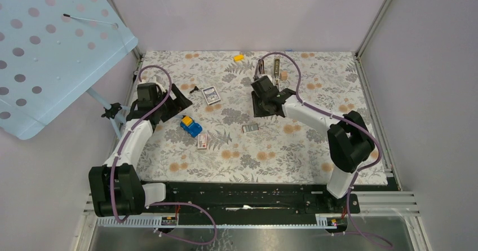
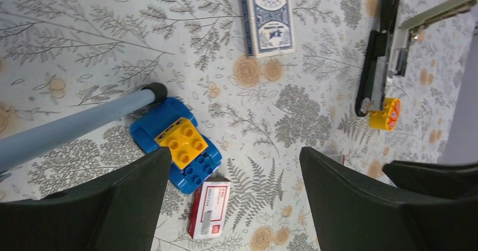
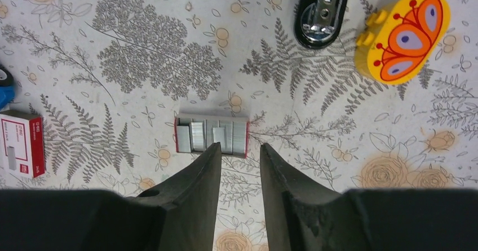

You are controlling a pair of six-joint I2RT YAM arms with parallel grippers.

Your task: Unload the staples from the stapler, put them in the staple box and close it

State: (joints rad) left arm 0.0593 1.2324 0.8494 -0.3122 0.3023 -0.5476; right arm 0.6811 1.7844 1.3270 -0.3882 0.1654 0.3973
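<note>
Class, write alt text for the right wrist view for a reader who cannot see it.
The right pincer, slightly open and empty, hovers beside a red-edged tray of staple strips on a floral cloth. Beyond lie the tip of the stapler and a yellow butterfly block.

pale lilac walls (image 1: pixel 253 14), floral tablecloth (image 1: pixel 253 161), tilted blue dotted board (image 1: pixel 45 53) upper left

The stapler (image 1: pixel 276 69) lies far back on the cloth (image 1: pixel 315 144), with a yellow block (image 3: pixel 403 36) just beside its near end, crowding that side. A tray (image 3: pixel 211 136) blocks the way just ahead of the right gripper (image 3: pixel 240 145). Bare cloth separates the card box (image 1: pixel 211 95) from the stapler. A toy car (image 2: pixel 177 146) and small box (image 2: pixel 209 208) sit close to the left gripper (image 2: pixel 235 152).
</note>
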